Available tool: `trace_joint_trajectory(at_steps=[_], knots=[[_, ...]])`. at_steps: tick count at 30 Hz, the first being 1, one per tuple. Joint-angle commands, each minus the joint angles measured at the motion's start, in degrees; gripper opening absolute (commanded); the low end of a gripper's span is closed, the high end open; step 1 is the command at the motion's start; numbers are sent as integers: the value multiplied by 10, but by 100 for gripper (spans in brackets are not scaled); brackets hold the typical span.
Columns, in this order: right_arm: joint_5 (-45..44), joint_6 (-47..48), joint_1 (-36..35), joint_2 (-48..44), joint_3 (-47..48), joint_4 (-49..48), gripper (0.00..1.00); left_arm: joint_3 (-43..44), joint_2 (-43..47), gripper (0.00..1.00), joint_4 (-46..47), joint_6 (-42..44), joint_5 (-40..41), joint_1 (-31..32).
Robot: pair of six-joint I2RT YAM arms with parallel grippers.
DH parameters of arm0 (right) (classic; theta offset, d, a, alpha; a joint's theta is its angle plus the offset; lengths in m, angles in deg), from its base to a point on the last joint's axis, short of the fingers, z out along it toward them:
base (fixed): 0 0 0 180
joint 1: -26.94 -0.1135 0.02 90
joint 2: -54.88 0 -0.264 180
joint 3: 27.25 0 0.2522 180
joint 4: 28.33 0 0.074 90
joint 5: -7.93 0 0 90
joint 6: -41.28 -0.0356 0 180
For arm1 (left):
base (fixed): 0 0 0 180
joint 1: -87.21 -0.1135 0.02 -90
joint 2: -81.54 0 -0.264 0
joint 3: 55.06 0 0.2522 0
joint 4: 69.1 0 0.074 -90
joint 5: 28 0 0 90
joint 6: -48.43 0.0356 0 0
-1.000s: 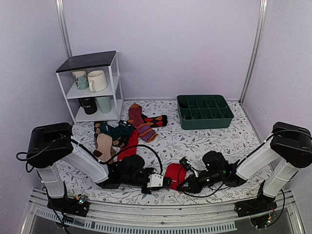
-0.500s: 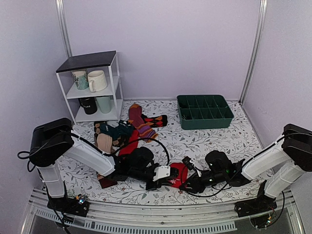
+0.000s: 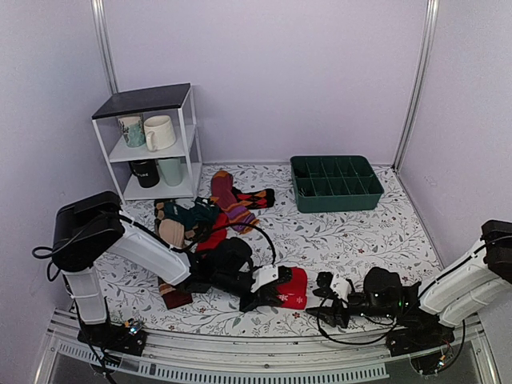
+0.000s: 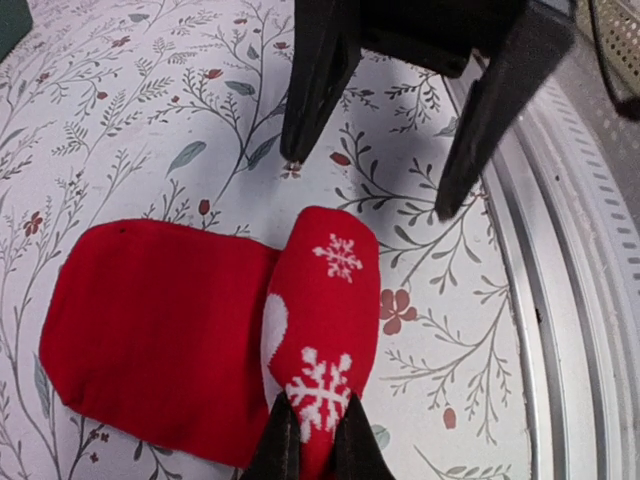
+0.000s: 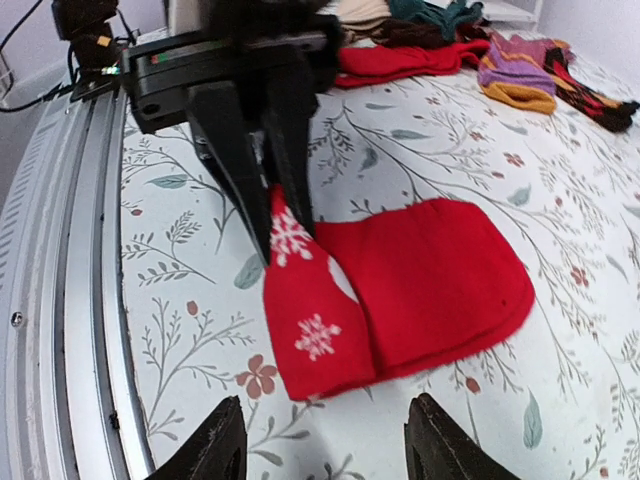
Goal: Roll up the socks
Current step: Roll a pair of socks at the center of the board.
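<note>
The red socks (image 3: 291, 288) with white snowflakes lie folded flat near the table's front edge, a narrow snowflake end (image 4: 330, 300) lapped over the broader red part (image 4: 150, 330). My left gripper (image 4: 311, 452) is shut on that snowflake end, pinching it from the left (image 3: 270, 294). My right gripper (image 5: 325, 455) stands open and apart from the socks (image 5: 420, 280), just to their right (image 3: 322, 298). Nothing is between its fingers (image 5: 220, 445).
A pile of other socks (image 3: 192, 220) lies behind the left arm, with a maroon striped sock (image 3: 232, 204) beside it. A white shelf with mugs (image 3: 152, 144) stands back left, a green compartment tray (image 3: 336, 184) back right. A metal rail (image 3: 240, 352) runs along the front edge.
My right gripper opened, let go of the socks and drew back to the right. My left gripper shut on the snowflake end.
</note>
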Motion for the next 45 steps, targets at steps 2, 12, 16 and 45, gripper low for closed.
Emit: trace_joint_trajectory(at_steps=[2,12,16,45], knots=[[-46,127,-48,65,46,-66,56,-13,-64,0,-154,-16,-16,-4],[-33,134,-54,113,81,-23,55,-6,-72,0,-160,-12,-23,-9],[-68,114,-54,137,85,-22,55,-5,-72,0,-160,-11,-25,-9],[29,-90,8,168,117,121,7,-109,120,33,34,60,138,8]])
